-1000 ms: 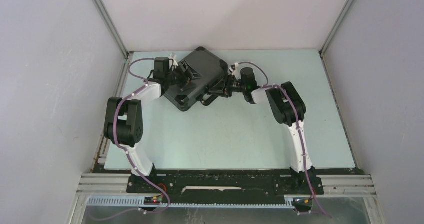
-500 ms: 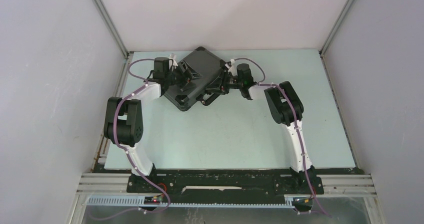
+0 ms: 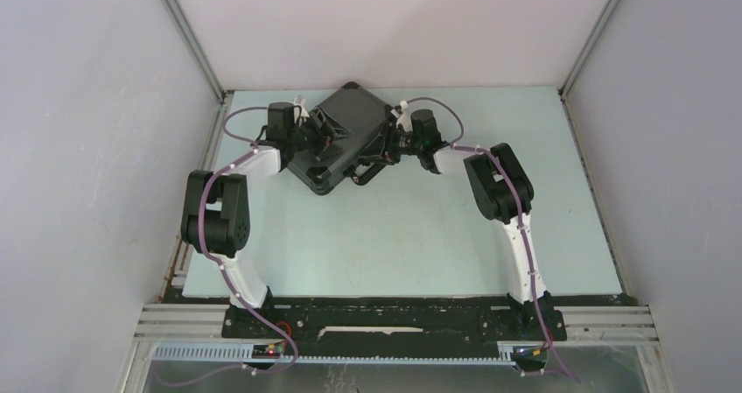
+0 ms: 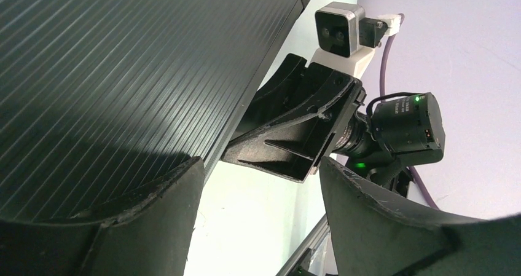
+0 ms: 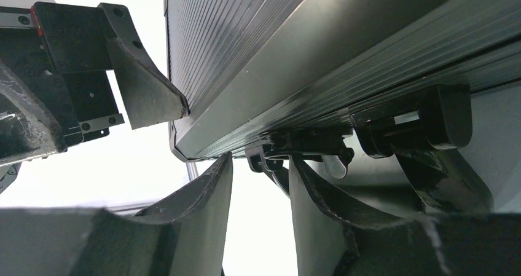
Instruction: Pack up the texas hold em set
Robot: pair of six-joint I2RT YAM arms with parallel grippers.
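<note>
The black ribbed poker case lies diagonally at the far middle of the table, lid down. My left gripper is at its left side; in the left wrist view the gripper is open, with the ribbed lid beside its left finger and nothing between the fingers. My right gripper is at the case's front right edge. In the right wrist view the gripper is open with a narrow gap, its tips just under a latch on the case's edge.
The pale green table is walled by white panels with metal posts at the far corners. A bulky black fitting sits on the case edge right of the latch. The two grippers face each other closely across the case corner.
My right wrist has moved left and farther back, closer against the case. The left arm and the case have hardly moved.
</note>
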